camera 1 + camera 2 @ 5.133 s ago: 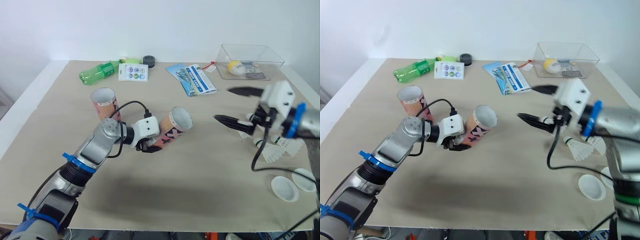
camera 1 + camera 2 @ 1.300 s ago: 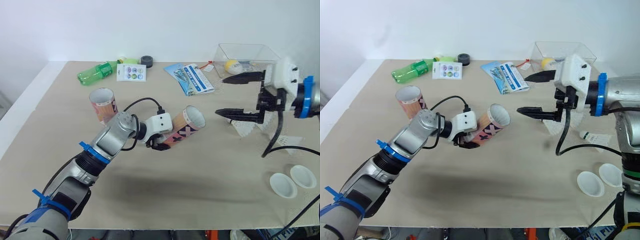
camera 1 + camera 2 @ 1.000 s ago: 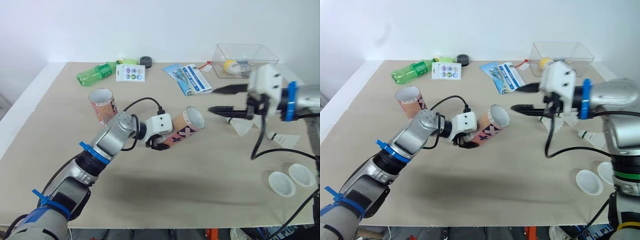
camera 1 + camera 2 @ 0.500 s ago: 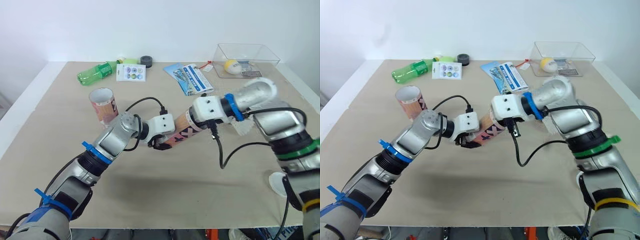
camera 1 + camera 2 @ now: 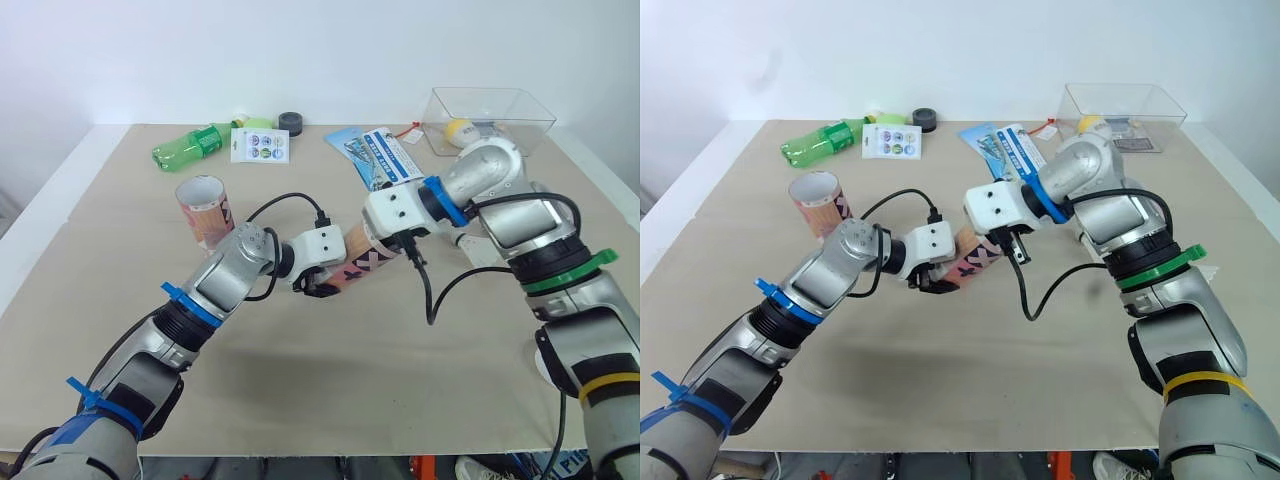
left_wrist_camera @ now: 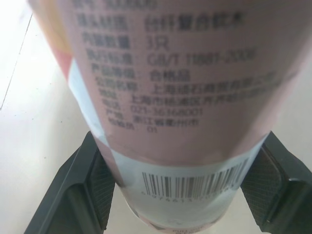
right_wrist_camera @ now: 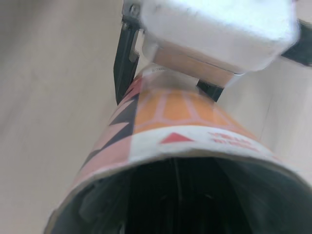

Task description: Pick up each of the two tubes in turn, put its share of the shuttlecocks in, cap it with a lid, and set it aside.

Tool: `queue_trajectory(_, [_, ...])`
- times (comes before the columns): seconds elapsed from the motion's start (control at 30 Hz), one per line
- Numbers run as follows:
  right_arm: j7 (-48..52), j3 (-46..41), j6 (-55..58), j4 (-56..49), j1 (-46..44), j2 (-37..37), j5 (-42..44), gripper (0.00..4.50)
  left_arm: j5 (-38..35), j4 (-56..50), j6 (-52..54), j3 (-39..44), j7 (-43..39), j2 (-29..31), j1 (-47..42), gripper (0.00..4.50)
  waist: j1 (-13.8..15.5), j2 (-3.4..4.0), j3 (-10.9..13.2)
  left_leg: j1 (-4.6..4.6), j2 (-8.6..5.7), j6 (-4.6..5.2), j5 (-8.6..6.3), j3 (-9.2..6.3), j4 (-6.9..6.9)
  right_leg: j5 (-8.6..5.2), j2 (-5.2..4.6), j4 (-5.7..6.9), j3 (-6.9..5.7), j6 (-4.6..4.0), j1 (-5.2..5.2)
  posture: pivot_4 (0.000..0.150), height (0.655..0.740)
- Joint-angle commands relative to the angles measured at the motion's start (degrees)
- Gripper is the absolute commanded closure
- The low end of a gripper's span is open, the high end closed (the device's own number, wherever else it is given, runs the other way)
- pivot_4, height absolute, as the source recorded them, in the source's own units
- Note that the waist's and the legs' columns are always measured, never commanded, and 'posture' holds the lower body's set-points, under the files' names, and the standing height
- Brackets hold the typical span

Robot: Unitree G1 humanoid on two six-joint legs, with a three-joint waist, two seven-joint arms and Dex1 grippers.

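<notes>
Left wrist view: left jaws clamp the tube [image 6: 165, 97] at its barcode end.

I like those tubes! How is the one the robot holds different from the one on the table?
The held tube is tilted, clamped in the left gripper; the other tube stands upright on the table, untouched. The held tube's mouth points sideways; the other's points up. Both are pink-orange.

tube A [image 5: 358, 262]: pink-patterned, tilted, clamped at base | tube B [image 5: 203, 205]: upright, open-topped
</notes>
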Motion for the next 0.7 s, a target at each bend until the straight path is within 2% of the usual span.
queue_trajectory(0.03, [2.66,-7.23,3.93,-3.38,-3.72,-2.74,6.48,4.48,-0.17,-2.34,-0.15,-0.22,-0.18,-0.53,0.29,1.53,0.05,0.0,0.0,0.0,0.0,0.0,0.0,0.0,-0.01,-0.01,0.0,0.0,0.0,-0.02,0.0,0.15,0.74])
queue_trajectory(0.3, [-0.29,-15.88,12.84,-12.31,4.25,-11.54,13.78,4.48,-0.28,-2.0,-0.23,-0.17,0.0,-1.16,0.4,1.53,0.29,0.02,0.02,-0.01,-0.08,0.0,-0.02,-0.06,-0.23,-0.18,-0.06,-0.03,-0.02,-0.03,0.0,0.15,0.74])
queue_trajectory(0.47, [-9.49,-28.74,24.07,-18.47,14.39,-13.76,21.72,4.48,-0.37,-2.25,-0.37,0.42,0.55,-1.19,0.94,1.53,0.41,0.01,0.02,-0.01,-0.13,0.0,-0.02,-0.06,-0.2,-0.16,-0.13,-0.02,-0.01,-0.04,0.02,0.15,0.74])
queue_trajectory(0.53, [-15.08,-37.34,28.38,-19.94,22.48,-14.04,23.63,4.48,-0.7,-2.56,-0.61,1.01,1.27,-1.65,1.54,1.53,0.5,0.0,0.01,-0.02,-0.14,0.0,-0.02,-0.08,-0.19,-0.16,-0.14,-0.02,-0.02,-0.03,0.04,0.15,0.74])
queue_trajectory(0.63, [-18.51,-48.15,36.45,-22.66,36.86,-16.65,25.23,3.47,-0.98,-3.3,-0.67,1.33,2.16,-2.24,2.43,1.53,1.08,-0.02,0.01,-0.05,-0.17,0.01,-0.03,-0.15,-0.15,-0.17,-0.17,-0.04,-0.09,-0.01,0.1,0.15,0.74])
queue_trajectory(0.7, [-19.67,-52.93,39.79,-25.05,45.91,-18.39,25.02,2.47,-1.06,-3.83,-0.64,1.35,2.52,-2.52,2.93,1.53,1.19,0.03,-0.01,-0.1,-0.22,0.03,-0.04,-0.13,-0.13,-0.16,-0.22,-0.04,-0.06,-0.03,0.06,0.15,0.74])
